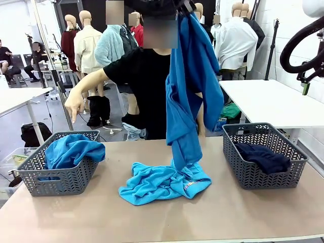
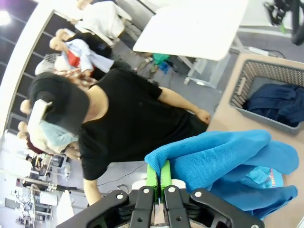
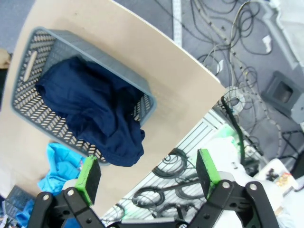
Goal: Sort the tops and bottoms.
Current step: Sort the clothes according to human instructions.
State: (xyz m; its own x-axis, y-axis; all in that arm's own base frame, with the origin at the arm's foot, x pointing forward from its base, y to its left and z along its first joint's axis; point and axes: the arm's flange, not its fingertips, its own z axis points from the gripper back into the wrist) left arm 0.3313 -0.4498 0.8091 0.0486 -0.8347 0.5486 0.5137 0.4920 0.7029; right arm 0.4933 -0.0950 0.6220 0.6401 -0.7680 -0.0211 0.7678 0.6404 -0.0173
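My left gripper (image 1: 183, 7) is raised high over the table's middle and is shut on a medium-blue top (image 1: 190, 96). The top hangs down with its lower end on the table. In the left wrist view the green pads (image 2: 165, 173) pinch the blue cloth (image 2: 223, 154). Under it lies a turquoise top (image 1: 159, 183) with a small red-white print (image 2: 271, 176). Another blue top (image 1: 71, 151) fills the left basket (image 1: 61, 179). The dark navy bottoms (image 1: 263, 157) lie in the right basket (image 1: 253, 174). My right gripper (image 3: 148, 172) hovers open and empty to the right of that basket.
A person in a black shirt stands at the far side behind the hanging top. One hand (image 1: 75, 109) points down toward the left basket. My right arm (image 1: 309, 50) is raised at the far right. A white table (image 1: 273, 98) stands behind the right basket.
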